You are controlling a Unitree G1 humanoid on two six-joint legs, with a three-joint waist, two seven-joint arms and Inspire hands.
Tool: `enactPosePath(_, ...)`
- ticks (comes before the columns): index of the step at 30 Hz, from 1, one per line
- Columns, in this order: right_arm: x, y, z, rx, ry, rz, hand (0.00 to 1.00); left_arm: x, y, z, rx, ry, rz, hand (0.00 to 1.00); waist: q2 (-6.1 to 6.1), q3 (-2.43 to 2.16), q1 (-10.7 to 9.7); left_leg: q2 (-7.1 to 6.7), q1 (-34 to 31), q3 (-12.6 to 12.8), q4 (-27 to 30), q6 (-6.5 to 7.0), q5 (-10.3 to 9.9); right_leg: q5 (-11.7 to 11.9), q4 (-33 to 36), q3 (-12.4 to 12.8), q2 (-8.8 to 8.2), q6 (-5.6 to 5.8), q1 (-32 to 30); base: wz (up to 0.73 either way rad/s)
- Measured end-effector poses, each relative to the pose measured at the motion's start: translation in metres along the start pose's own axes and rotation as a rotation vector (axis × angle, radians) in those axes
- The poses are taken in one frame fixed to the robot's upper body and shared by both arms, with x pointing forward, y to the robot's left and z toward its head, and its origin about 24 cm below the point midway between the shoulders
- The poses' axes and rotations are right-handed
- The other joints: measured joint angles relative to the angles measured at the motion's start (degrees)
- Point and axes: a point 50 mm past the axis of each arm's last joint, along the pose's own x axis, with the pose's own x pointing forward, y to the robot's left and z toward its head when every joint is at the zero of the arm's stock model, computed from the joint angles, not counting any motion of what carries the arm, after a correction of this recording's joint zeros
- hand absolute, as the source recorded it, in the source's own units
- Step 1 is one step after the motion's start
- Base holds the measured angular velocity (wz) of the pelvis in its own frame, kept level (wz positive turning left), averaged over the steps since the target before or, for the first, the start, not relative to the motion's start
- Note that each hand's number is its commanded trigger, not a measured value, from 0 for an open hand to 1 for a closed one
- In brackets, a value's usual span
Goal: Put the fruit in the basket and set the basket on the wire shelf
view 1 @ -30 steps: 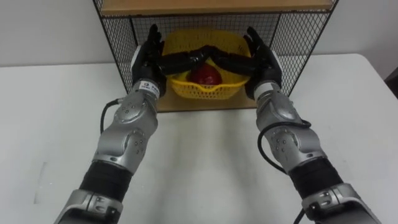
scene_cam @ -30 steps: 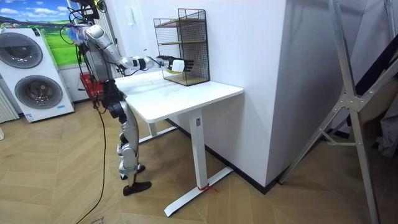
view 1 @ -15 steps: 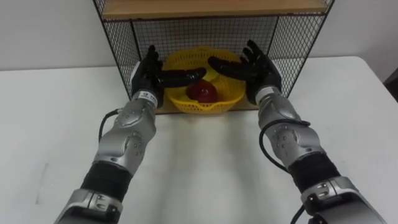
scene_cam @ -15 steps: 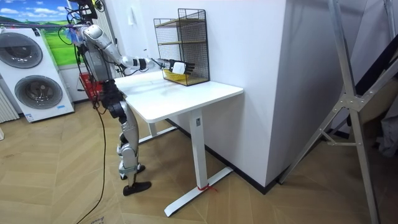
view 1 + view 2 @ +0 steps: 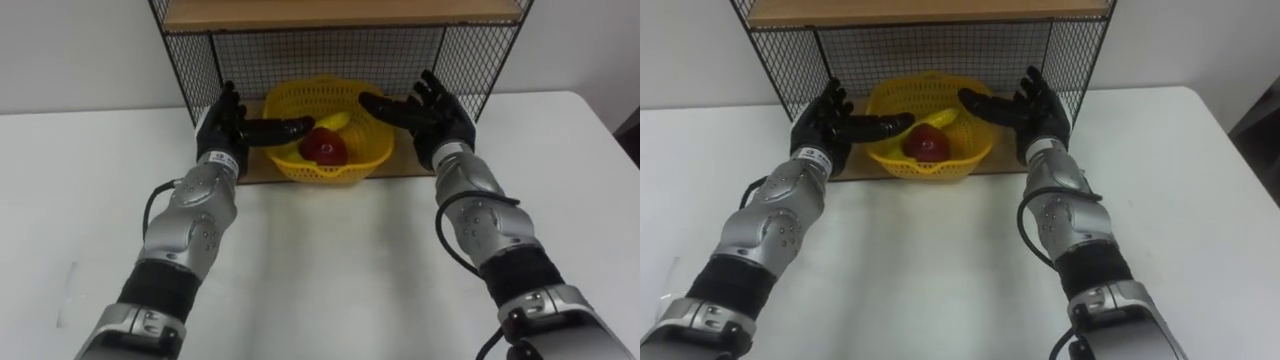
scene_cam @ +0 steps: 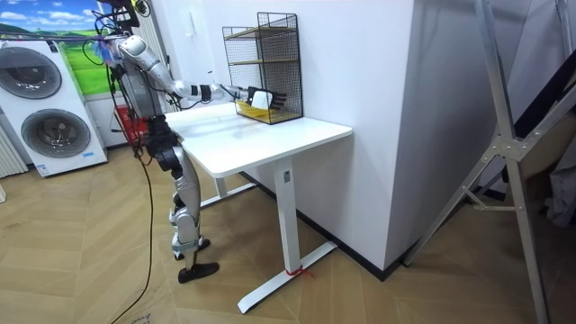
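Basket (image 5: 345,170), yellow lattice, red apple (image 5: 324,148) and banana (image 5: 336,121) inside

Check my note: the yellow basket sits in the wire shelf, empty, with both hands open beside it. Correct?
Not quite. The basket is not empty: the left eye view shows a red fruit and a yellow fruit in it. The rest holds: it sits in the shelf, with the left hand and right hand open beside it.
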Motion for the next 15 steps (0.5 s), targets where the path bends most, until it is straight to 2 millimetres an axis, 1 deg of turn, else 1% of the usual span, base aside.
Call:
enactPosePath(1, 0.000, 0.000, -0.001, 0.000, 0.002, -0.003, 0.00, 0.000, 0.000, 0.000, 0.000, 0.000, -0.002, 0.00, 0.00, -0.17, -0.1, 0.03, 0.1, 0.0, 0.0, -0.02, 0.0, 0.0, 0.0, 0.0, 0.02, -0.01, 0.1, 0.00)
enactPosePath(4, 0.000, 0.000, -0.001, 0.000, 0.002, 0.005, 0.00, 0.000, 0.001, 0.000, -0.006, 0.002, -0.005, 0.00, -0.04, -0.29, -0.1, 0.11, 0.1, 0.0, 0.0, -0.10, 0.1, 0.1, 0.0, 0.0, 0.08, -0.12, 0.1, 0.00)
enactPosePath(7, 0.000, 0.001, -0.001, 0.000, 0.006, 0.031, 0.00, 0.001, 0.005, 0.002, -0.021, 0.008, -0.001, 0.00, 0.05, -0.44, -0.6, 0.15, 0.0, 0.0, 0.0, -0.19, 0.1, 0.1, 0.0, -0.2, 0.12, -0.19, 0.1, 0.00)
enactPosePath(9, 0.000, 0.002, -0.001, 0.000, 0.005, 0.042, 0.00, 0.001, 0.006, 0.002, -0.027, 0.008, 0.005, 0.00, 0.08, -0.64, -0.8, 0.19, 0.0, 0.0, 0.0, -0.25, 0.2, 0.2, 0.0, -0.2, 0.16, -0.24, 0.1, 0.00)
enactPosePath(10, 0.000, 0.002, -0.001, 0.000, 0.006, 0.044, 0.00, 0.001, 0.007, 0.002, -0.026, 0.010, 0.005, 0.00, 0.13, -0.84, -0.8, 0.23, 0.0, 0.0, 0.0, -0.29, 0.2, 0.2, 0.0, -0.1, 0.19, -0.29, 0.1, 0.00)
enactPosePath(12, 0.000, 0.003, 0.000, 0.000, 0.001, 0.047, 0.00, 0.000, 0.006, 0.004, -0.027, 0.009, 0.002, 0.00, 0.24, -1.00, -0.8, 0.27, 0.0, 0.0, 0.0, -0.34, 0.2, 0.2, 0.0, -0.2, 0.23, -0.37, 0.1, 0.00)
enactPosePath(15, -0.002, 0.004, 0.004, 0.001, -0.020, 0.058, 0.00, -0.001, 0.004, 0.013, -0.027, -0.026, -0.011, 0.00, 0.23, -1.01, -0.7, 0.33, 0.1, 0.0, 0.0, -0.42, 0.4, 0.3, 0.0, -0.3, 0.27, -0.46, 0.1, 0.00)
